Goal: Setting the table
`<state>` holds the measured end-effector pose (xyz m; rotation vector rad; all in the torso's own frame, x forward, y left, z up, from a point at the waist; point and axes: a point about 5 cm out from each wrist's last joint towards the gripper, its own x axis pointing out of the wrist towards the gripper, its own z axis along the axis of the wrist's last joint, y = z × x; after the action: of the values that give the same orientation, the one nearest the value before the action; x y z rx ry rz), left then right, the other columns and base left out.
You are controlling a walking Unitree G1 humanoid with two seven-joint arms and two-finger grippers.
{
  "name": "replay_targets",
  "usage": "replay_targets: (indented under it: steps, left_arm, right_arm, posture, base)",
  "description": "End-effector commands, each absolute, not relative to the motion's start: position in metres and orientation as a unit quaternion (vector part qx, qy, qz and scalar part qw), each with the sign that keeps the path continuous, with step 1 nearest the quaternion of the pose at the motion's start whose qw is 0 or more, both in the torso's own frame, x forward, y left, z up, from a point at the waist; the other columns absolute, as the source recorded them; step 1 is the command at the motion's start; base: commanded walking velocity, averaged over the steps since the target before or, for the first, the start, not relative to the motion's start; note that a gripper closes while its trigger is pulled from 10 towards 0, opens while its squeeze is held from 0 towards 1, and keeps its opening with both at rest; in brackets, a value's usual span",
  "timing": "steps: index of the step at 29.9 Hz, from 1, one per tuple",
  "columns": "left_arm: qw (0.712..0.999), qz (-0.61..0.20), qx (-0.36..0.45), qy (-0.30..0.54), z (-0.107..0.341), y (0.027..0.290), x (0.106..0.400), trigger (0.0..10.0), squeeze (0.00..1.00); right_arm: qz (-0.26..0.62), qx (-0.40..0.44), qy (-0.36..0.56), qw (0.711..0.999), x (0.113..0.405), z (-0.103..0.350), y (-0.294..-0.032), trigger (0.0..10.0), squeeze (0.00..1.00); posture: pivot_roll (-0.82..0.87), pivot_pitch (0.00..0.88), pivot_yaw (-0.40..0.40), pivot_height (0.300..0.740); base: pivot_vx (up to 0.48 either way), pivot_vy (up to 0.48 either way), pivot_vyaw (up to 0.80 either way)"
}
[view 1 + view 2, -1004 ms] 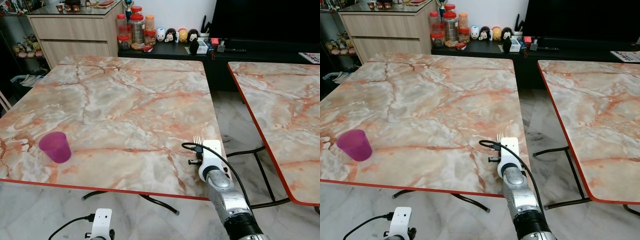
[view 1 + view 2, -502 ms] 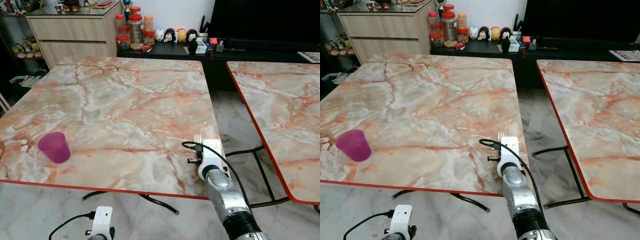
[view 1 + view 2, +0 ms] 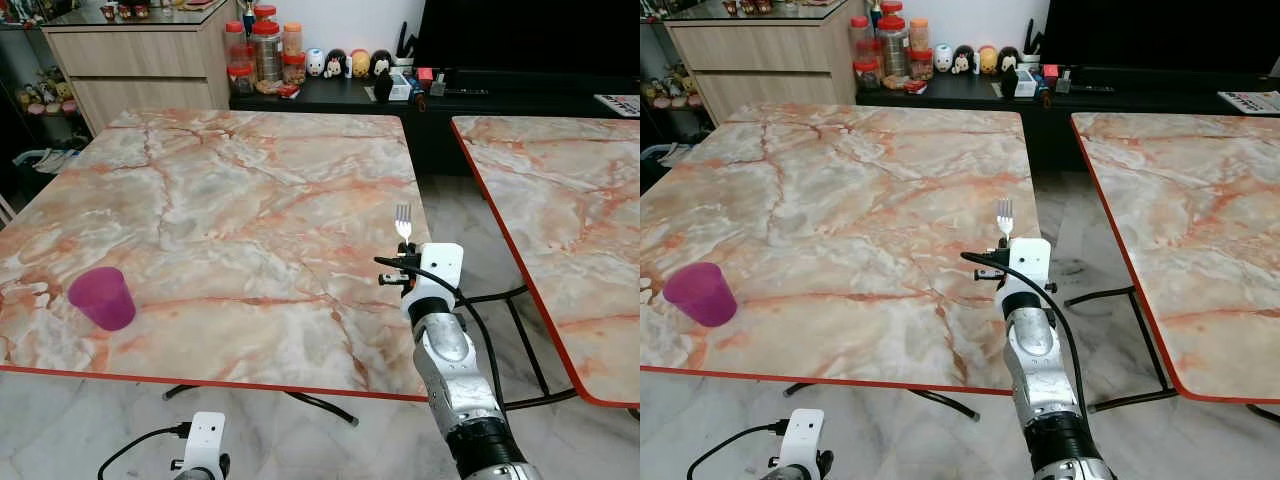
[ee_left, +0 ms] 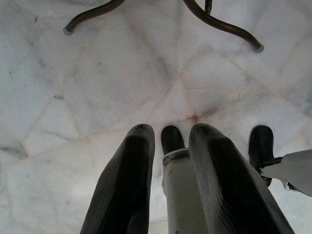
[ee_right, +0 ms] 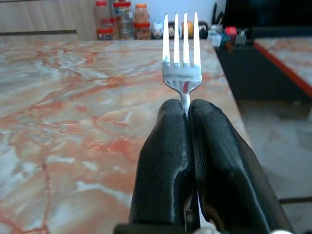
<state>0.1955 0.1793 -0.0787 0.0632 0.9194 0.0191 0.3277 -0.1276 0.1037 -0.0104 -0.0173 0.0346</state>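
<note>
Left end effector (image 4: pixel 168 161) hangs low over the marble floor (image 4: pixel 97 87), black fingers a little apart, holding nothing. Purple cup (image 3: pixel 101 297) stands near the desk's (image 3: pixel 250 190) front-left red edge; wide bare marble between it and the right end effector (image 5: pixel 187 109). That one is clamped on a fork (image 3: pixel 403 221), tines up, over the desk's right edge. Second desk (image 3: pixel 560 210) right, floor gap between. Jars (image 3: pixel 265 45) behind.
</note>
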Motion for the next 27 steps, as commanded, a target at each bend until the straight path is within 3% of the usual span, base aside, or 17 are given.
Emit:
replay_targets:
  steps: [1,27]
  left_arm:
    - [0.893,0.014,0.037,0.448,-0.079,0.180,0.195,10.0,0.00]
    - [0.892,0.020,0.043,0.449,-0.081,0.182,0.190,10.0,0.00]
  right_arm:
    - [0.018,-0.016,-0.024,0.999,0.327,0.108,-0.128,10.0,0.00]
    - [-0.003,-0.041,-0.022,0.999,0.315,0.090,-0.149,10.0,0.00]
  posture:
    - [-0.05,0.000,-0.017,0.725]
    - [-0.05,0.000,-0.022,0.725]
  base:
    - [0.000,0.000,0.00]
    - [0.000,-0.226,0.00]
